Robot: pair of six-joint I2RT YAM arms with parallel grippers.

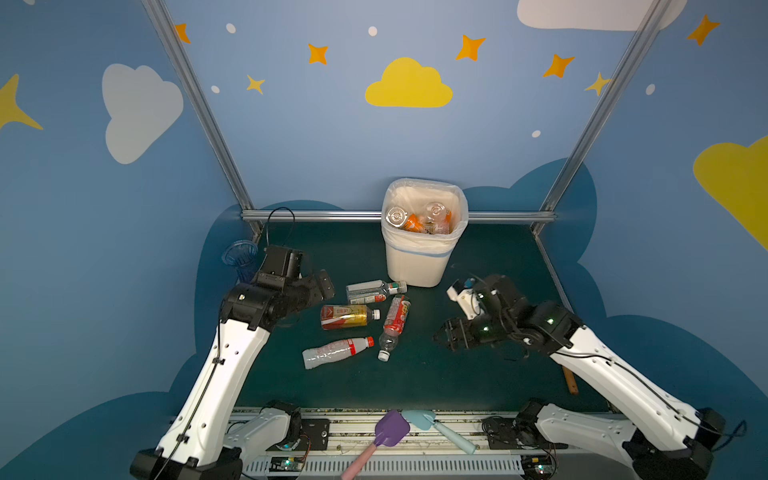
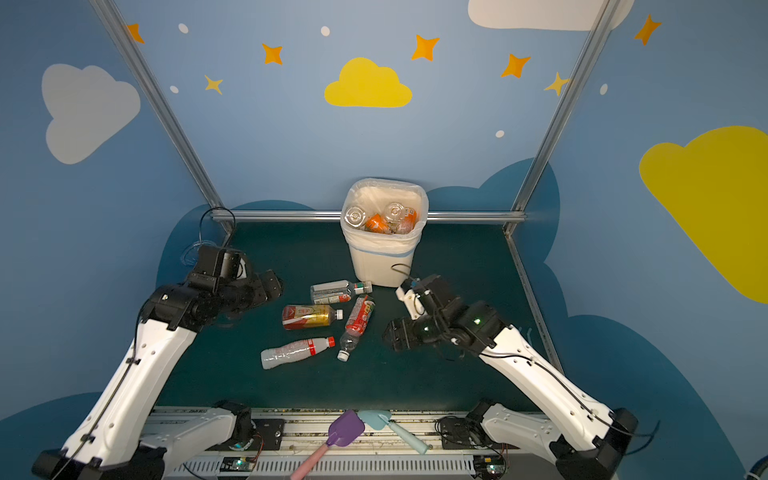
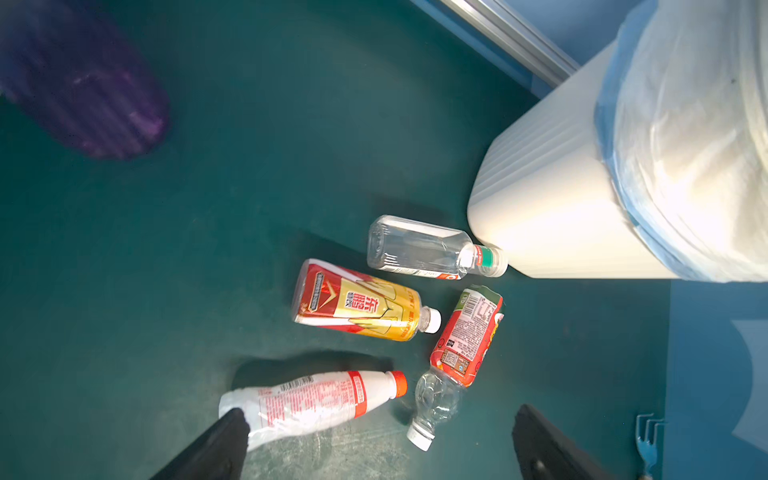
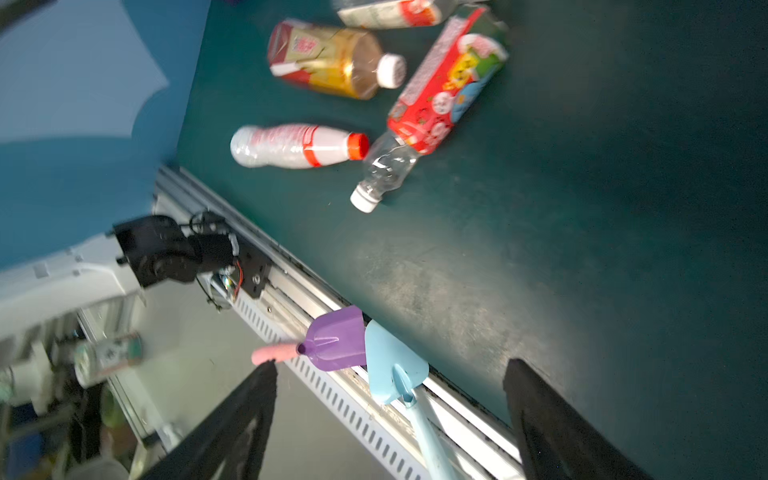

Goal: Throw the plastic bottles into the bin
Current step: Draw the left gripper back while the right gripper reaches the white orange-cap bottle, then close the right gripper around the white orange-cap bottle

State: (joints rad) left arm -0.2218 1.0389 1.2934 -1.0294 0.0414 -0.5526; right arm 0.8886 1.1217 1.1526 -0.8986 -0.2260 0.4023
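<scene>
**Near the bin [image 1: 415,266]: four bottles left, hazards noted**

On the bin's near side, four plastic bottles lie flat in a tight cluster.
- Clear bottle [image 1: 376,291]: closest, and its cap seems to touch the bin's base.
- Red-and-gold bottle [image 1: 347,316] and red-label bottle [image 1: 395,322]: next out.
- White bottle [image 1: 336,351]: furthest from the bin.
- More bottles [image 1: 419,220] sit inside the bin, heaped close to its rim.

Left hand [image 3: 382,415]: released, fingers spread wide, empty, hovering over the cluster's edge. Right hand [image 4: 391,370]: also released and empty, low on the cluster's opposite side, further from the bin than the clear bottle.

Risks (judgement):
- The bottles are round, smooth and light, so an off-centre pinch may squirt one away or set it rolling.
- The white bottle's cap lies near the red-label bottle's neck, so closing on either may shove the other.
- Both arms flank one small cluster, so reaching together risks a clash.
- The heap in the bin is high, so a dropped bottle could bounce back out.
- The bin looks light, so a brushing arm could shift it.

Surface: the dark green worktop [image 1: 457,386] is flat and matte, scuffed pale in patches. Nothing on it would stop a rolling bottle.

Room: blue walls with painted clouds and stars, and aluminium posts behind the bin. A ribbed blue vase [image 1: 240,255] stands well apart from the bin. Two toy shovels [image 1: 392,428] lie on the front rail, far from the bin. Neither belongs to the task.
</scene>
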